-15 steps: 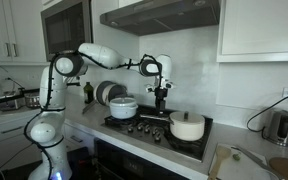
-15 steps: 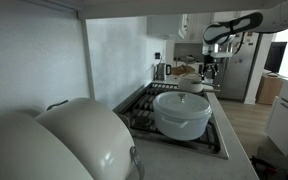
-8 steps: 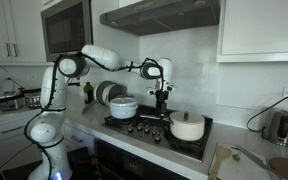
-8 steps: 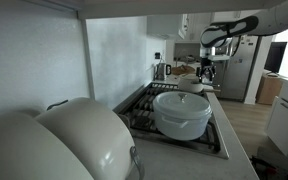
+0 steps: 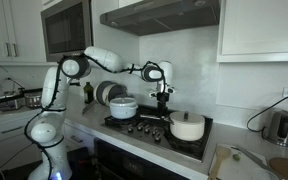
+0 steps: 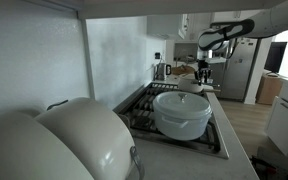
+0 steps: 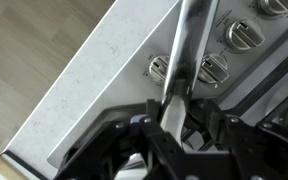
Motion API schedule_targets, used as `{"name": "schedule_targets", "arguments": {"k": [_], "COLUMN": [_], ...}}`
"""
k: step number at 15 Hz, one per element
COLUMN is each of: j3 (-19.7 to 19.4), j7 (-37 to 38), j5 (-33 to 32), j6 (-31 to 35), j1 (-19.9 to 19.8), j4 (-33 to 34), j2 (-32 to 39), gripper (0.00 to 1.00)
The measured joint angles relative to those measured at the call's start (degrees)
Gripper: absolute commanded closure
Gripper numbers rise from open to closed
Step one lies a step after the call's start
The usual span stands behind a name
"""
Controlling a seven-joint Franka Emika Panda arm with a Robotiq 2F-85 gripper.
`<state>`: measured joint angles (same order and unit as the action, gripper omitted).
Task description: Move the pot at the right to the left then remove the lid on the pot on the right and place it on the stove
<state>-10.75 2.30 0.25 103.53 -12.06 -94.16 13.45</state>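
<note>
The black stove (image 5: 150,126) carries two white pots. The pot (image 5: 188,128) stands on its right side, and the flat lid (image 5: 188,118) seems to lie on it. My gripper (image 5: 162,103) hangs just left of that pot, pointing down; in an exterior view the gripper (image 6: 204,78) is right above the far pot (image 6: 196,89). In the wrist view a shiny metal bar (image 7: 189,50) runs between the dark fingers of my gripper (image 7: 179,115). I cannot tell what the bar belongs to; the jaws are still closing on it.
A wider white pot with a domed lid (image 5: 123,107) (image 6: 181,112) sits on the stove's other side. White pans (image 5: 109,93) lean at the back wall. Knobs (image 7: 246,37) line the stove's front, beyond them the pale counter edge (image 7: 84,90). A kettle (image 5: 280,127) stands far right.
The gripper has shifted only slightly over the stove, near the right pot. Both pots stay where they were.
</note>
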Motion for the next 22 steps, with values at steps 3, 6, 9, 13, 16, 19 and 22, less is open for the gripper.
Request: {"name": "schedule_targets", "arguments": {"k": [3,6,9,13,16,19,22], "j3": [-0.03,-0.21,-0.23,-0.17,0.04,0.38,0.78], "j7": [0.04,0.25,0.25,-1.03,-2.63,-4.48,-6.58], "j5": [-0.34,-0.50,-0.51,-1.38,-2.44,-3.81,-4.62], "j6": [0.27,0.36,0.37,0.37,0.34,0.19,-0.30], "j1": [-0.09,-0.23,-0.23,-0.15,-0.07,-0.04,-0.04], "j4": [0.02,0.03,0.03,0.05,0.13,0.50,1.36], "j2": [0.00,0.02,0.02,0.04,0.12,0.42,1.01], "gripper": [0.93,0.93,0.93,0.93,0.93,0.93,0.93]}}
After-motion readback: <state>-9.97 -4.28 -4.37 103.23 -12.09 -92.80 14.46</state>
